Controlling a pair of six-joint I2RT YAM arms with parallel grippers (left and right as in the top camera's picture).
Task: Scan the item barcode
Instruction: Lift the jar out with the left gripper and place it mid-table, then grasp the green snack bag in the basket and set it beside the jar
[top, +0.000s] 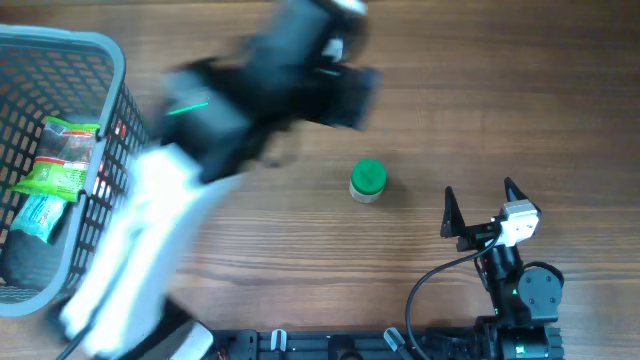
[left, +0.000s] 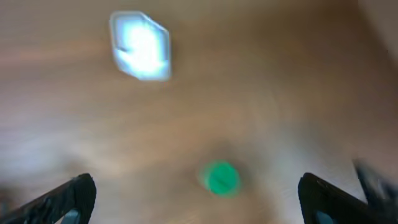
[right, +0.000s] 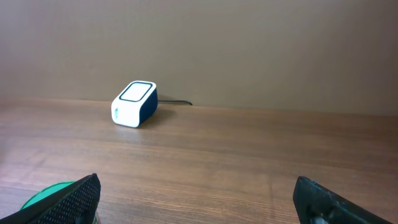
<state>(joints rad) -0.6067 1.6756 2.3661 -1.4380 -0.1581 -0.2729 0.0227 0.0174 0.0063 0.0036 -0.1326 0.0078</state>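
Left tool (left: 197, 191), jaws wide, sweeps through the air beyond the green-capped jar (left: 221, 178).

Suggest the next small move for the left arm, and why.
Probably swing the open left gripper left to the basket: packets lie in it, while the green-lidded jar stands free on the table and the scanner lies beyond.

A small white scanner (right: 134, 104) with a dark side was noted standing on the wooden table (right: 236, 155) near the plain wall (right: 249, 43), a thin dark cable (right: 177, 102) trailing from its back. The right gripper (right: 199, 199) was seen with its dark fingertips spread wide at the lower corners, nothing held between them. A green-capped item (right: 46, 194) was partly hidden behind the lower-left fingertip.
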